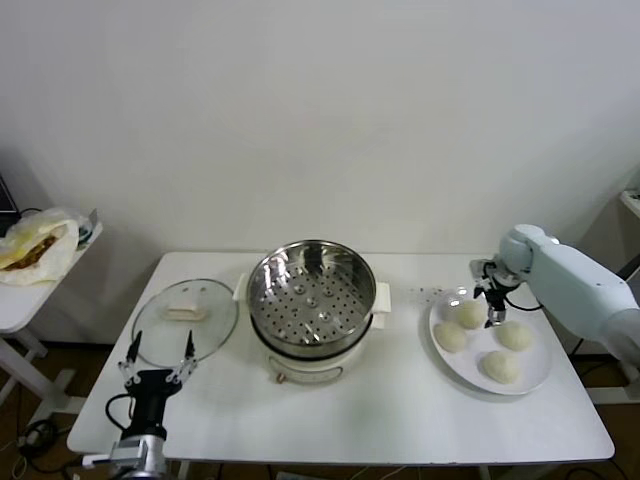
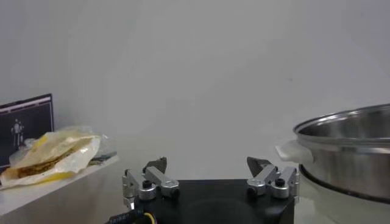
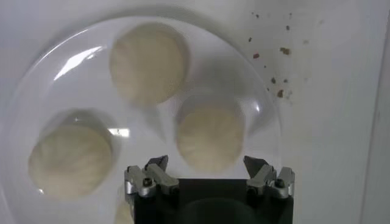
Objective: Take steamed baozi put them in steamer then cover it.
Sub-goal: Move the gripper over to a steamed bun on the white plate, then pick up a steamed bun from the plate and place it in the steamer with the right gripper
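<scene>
Step in hand, by the look of it: the first pick, with nothing yet in the round shiny stainless-steel steamer [image 1: 311,300] at table centre, perforated tray bare. Four small smooth cream-white steamed baozi [image 1: 470,314] all on the flat white plate [image 1: 535,382] at the right of the table; three and the edge of a fourth visible in the right wrist view, the nearest one [image 3: 210,138] lying between the fingertips. Round clear glass cover [image 1: 185,314] with cream-white bar handle flat on the table just left of the steamer, apart from it.

Right gripper [image 1: 493,299] poised over the far side of the plate, jaws spread wide, holding nothing, above the far bun rather than touching it as far as can be told. Next move, likely: straight descent around that bun, a gentle close on soft dough, then a lift and carry leftward over the steamer rim.

Left gripper [image 1: 158,353] parked at the near left edge of the table, near side of the cover, fingers wide apart and empty.
</scene>
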Motion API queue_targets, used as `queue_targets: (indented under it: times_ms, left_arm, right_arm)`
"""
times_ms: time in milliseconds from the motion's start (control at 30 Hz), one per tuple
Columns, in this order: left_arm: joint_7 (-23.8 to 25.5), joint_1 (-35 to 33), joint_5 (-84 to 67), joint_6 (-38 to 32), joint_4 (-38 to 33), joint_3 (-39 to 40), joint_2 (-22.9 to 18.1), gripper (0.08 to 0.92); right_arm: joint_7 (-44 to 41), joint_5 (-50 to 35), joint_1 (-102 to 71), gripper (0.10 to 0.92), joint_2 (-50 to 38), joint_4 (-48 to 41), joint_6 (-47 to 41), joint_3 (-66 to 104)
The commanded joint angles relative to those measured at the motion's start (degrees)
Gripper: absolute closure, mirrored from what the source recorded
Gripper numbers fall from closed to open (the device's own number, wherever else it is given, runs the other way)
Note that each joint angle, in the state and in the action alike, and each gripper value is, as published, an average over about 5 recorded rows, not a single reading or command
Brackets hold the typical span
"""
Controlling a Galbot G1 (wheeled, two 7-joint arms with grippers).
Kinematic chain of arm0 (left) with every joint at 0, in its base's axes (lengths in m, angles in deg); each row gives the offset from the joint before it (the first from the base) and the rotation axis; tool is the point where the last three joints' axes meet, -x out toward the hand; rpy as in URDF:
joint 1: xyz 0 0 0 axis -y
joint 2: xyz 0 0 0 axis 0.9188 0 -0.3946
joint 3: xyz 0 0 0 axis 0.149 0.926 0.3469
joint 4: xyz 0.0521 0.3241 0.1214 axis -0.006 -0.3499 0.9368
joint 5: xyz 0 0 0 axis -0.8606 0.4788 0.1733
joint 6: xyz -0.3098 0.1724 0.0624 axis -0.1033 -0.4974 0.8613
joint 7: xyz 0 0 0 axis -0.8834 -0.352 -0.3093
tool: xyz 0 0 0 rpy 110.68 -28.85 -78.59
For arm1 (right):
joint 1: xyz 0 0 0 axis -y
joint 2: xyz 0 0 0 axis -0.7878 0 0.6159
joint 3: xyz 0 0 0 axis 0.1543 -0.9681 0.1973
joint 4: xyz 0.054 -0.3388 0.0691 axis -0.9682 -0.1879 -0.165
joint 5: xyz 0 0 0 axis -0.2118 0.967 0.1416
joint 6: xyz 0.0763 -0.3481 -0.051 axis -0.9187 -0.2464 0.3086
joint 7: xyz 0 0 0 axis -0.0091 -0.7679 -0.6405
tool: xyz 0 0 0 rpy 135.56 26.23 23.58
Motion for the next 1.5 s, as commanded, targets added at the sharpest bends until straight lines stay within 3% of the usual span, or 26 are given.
queue_targets:
  times_ms: [33,200,400,667,867,1067,1233,1500]
  left_arm:
    - [-0.1,0.0,0.1,0.1,-0.1,0.0,-0.1,0.177]
    - [-0.1,0.0,0.1,0.2,-0.2,0.0,-0.1,0.177]
    - [-0.2,-0.1,0.1,0.3,-0.2,-0.1,-0.2,0.177]
    - [-0.3,-0.3,0.0,0.4,-0.4,0.0,-0.2,0.177]
    - [-0.4,-1.0,0.0,0.3,-0.8,0.0,-0.1,0.177]
    - [-0.4,-1.9,-0.2,0.1,-1.0,0.2,-0.1,0.177]
    - [-0.2,-3.2,-0.5,0.2,-1.7,1.0,0.6,0.177]
    - [-0.2,-3.8,-0.9,0.3,-2.3,1.9,1.1,0.177]
  right_arm:
    - [-0.2,1.2,0.6,0.203,3.0,-3.7,0.5,-0.2]
    - [-0.3,1.7,0.2,0.222,4.7,-5.5,1.4,0.5]
    - [-0.7,2.0,0.0,0.325,5.1,-6.2,2.1,0.9]
    - [-1.3,1.6,0.7,0.360,4.2,-5.3,3.1,1.1]
    - [-2.9,-3.6,8.3,0.370,1.5,0.6,6.0,-6.3]
    - [-5.3,-15.2,25.6,0.366,2.1,8.5,12.6,-24.1]
    - [-6.1,-20.6,37.5,0.366,5.6,14.8,17.1,-32.4]
    - [-6.9,-21.1,42.4,0.364,17.1,19.4,23.6,-31.5]
